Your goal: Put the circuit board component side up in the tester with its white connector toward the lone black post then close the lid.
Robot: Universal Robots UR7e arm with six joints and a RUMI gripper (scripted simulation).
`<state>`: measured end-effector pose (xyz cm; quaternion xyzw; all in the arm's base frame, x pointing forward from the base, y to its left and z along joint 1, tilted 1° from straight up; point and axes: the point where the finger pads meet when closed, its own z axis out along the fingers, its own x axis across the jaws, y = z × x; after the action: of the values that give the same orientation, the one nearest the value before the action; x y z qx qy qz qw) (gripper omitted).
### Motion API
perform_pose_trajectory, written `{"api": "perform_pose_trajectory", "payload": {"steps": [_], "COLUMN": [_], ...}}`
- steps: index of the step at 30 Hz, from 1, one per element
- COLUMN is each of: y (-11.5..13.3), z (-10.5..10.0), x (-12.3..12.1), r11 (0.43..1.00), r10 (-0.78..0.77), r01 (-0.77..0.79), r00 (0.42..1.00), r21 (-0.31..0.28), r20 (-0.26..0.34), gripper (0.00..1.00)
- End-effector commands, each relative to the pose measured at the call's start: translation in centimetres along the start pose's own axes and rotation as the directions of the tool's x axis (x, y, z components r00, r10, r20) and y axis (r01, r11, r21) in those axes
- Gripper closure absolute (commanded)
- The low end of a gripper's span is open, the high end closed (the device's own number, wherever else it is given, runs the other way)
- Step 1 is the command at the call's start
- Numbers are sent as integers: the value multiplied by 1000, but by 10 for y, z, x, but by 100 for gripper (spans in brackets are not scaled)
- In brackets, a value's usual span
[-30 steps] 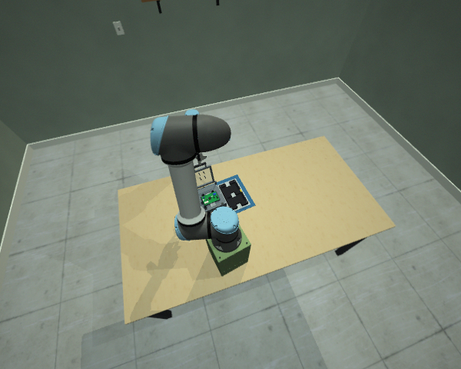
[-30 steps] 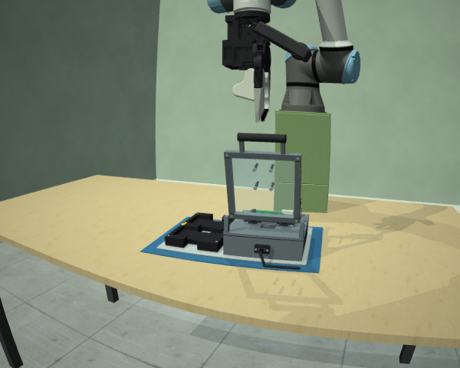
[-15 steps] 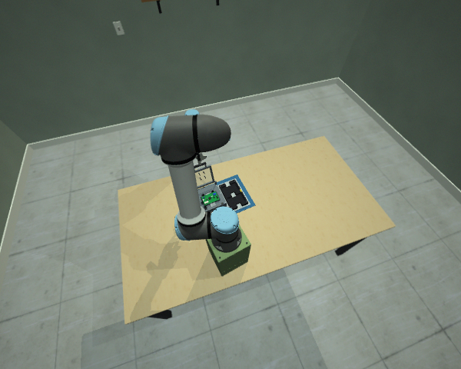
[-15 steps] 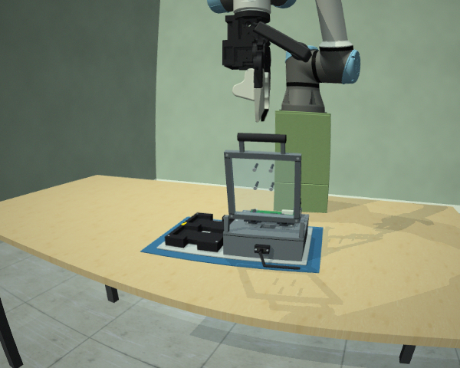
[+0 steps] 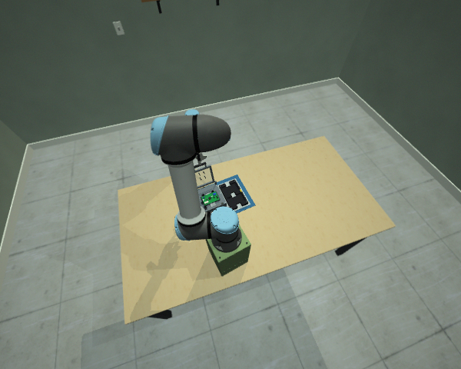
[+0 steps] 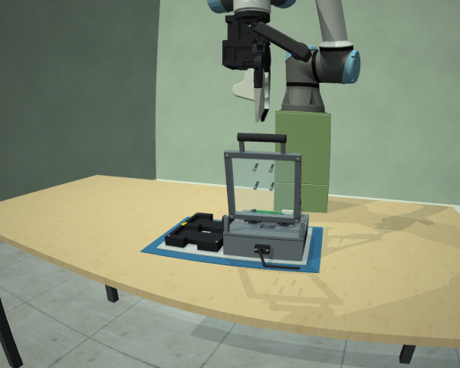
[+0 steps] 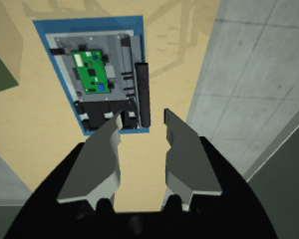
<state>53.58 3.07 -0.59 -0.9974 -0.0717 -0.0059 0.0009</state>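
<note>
The green circuit board (image 7: 93,72) lies flat, component side up, in the grey tester (image 6: 265,238); it also shows in the top view (image 5: 210,198). The tester's clear lid (image 6: 261,185) stands upright and open, with its black handle (image 6: 261,137) on top. The handle also shows in the wrist view (image 7: 143,92). The black tray (image 6: 196,235) beside the tester holds nothing. My gripper (image 6: 261,113) hangs pointing down, a little above the lid's handle. In the wrist view its fingers stand partly apart with nothing between them.
Tester and tray sit on a blue mat (image 6: 313,245) on the wooden table. The arm's green pedestal (image 6: 301,158) stands just behind the tester. A black cable (image 6: 277,264) runs from the tester's front across the mat.
</note>
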Motion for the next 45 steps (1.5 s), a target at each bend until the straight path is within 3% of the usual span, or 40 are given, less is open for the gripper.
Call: {"api": "perform_pose_trajectory", "payload": {"steps": [1,29,45], "y": [-1,-3,-2], "z": [3,39,42], "x": [0,-2,-1], "r11": [1000,1000,1000], "r10": [-2,-2,-2], "r01": [2,2,2], "r00": [1000,1000,1000], "r21": [0,1,0], "r20": [2,4,2], "gripper": [70,70,70]}}
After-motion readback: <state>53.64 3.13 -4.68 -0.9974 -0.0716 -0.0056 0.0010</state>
